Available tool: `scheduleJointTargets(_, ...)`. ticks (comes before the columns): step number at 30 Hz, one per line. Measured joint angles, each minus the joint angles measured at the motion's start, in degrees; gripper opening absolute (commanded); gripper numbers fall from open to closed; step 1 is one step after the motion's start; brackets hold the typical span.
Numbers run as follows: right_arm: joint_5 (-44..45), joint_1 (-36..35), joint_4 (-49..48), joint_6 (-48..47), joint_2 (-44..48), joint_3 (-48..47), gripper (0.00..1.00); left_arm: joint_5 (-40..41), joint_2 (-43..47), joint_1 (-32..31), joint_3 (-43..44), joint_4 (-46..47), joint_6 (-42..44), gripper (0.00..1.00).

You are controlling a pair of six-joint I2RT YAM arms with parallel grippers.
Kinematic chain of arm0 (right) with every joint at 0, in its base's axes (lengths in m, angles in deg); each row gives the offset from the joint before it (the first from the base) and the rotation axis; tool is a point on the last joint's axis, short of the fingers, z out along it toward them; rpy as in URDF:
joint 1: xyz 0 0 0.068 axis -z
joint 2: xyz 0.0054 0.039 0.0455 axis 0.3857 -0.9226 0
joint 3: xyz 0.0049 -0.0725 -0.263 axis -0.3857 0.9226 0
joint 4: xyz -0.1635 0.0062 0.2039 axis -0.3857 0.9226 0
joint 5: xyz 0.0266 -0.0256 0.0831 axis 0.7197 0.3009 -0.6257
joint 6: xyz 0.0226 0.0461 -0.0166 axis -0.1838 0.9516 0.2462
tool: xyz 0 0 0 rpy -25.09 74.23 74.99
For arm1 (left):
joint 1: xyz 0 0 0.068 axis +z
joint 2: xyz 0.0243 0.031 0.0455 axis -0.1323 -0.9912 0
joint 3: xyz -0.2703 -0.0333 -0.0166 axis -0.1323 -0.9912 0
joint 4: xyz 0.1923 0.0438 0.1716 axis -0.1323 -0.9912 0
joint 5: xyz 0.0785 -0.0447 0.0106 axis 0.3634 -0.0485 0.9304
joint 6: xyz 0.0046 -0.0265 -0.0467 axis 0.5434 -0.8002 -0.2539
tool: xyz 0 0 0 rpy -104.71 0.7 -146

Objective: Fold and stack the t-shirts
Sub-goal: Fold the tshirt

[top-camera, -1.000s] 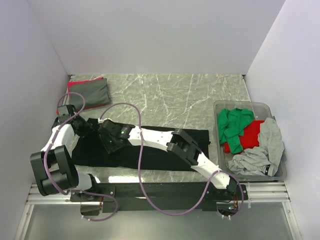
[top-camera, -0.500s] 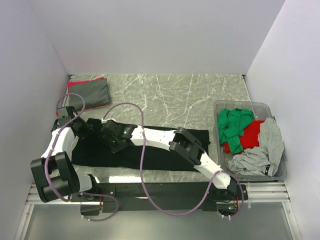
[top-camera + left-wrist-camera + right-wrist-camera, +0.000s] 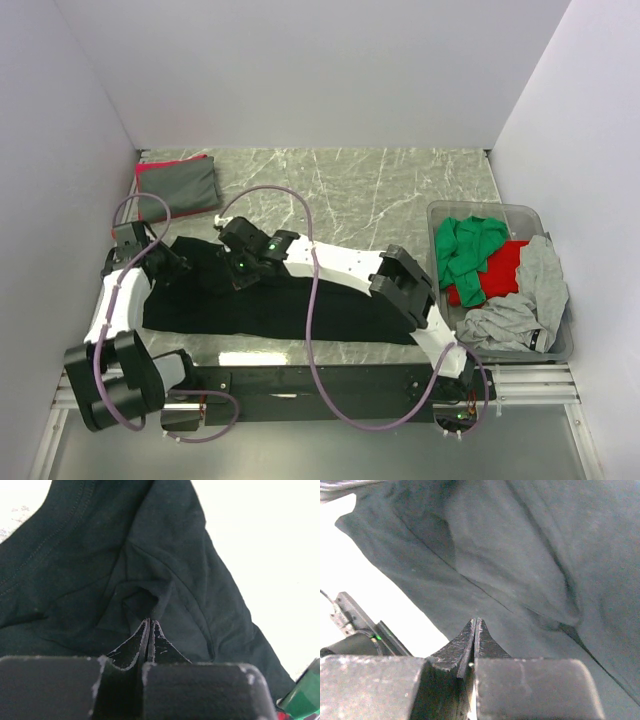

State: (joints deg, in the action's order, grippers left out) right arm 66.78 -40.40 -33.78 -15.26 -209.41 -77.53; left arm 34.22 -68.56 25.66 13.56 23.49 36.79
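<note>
item: black t-shirt (image 3: 290, 305), lying across table (image 3: 350, 200), near side. left gripper (image 3: 150, 623): pressed together, pinching its far-left edge. right gripper: pressed together, empty, above it. handling: carry both level, in step, so the fold lands straight.

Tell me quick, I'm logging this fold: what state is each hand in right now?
Left hand: closed, pinching a fold of the large black cloth t-shirt.
Right hand: closed and empty, above the same t-shirt.
</note>
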Motion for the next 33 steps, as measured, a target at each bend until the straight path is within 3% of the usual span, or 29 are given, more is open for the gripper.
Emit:
scheduleJointTargets(13, -3.6, 0.0, 0.1, -0.3, -11.6, -12.2, 0.24, 0.7, -14.8, 0.0, 5.3, 3.7, 1.0, 0.00)
scheduleJointTargets(33, -4.3, -1.2, 0.8, 0.5, -15.8, -14.3, 0.44, -0.7, -18.2, 0.0, 6.0, 5.9, 2.5, 0.00)
